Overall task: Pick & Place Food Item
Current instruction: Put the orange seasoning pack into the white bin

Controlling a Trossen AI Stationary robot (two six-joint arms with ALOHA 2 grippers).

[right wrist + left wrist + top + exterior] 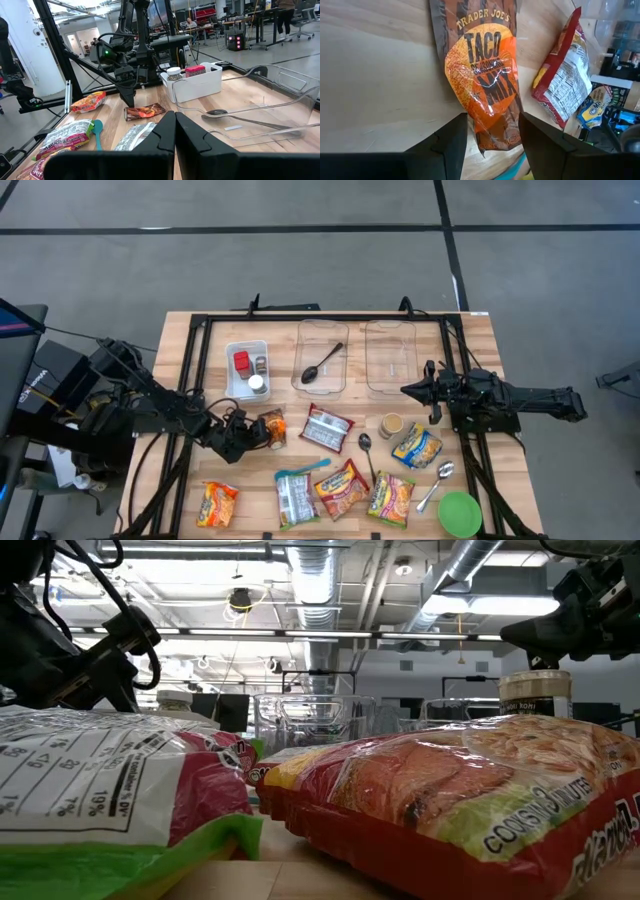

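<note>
Where overhead blurs, wrist reads taco seasoning packet (487, 80).

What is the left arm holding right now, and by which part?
The left gripper has its jaws around one short end of the taco seasoning packet, which lies on the table. The jaws are not yet pinching it.

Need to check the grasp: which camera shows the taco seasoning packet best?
Left wrist view: the taco seasoning packet is large in the middle of the frame, its end between the end effector fingers. High and right wrist views show it small; low view hides it.
</note>
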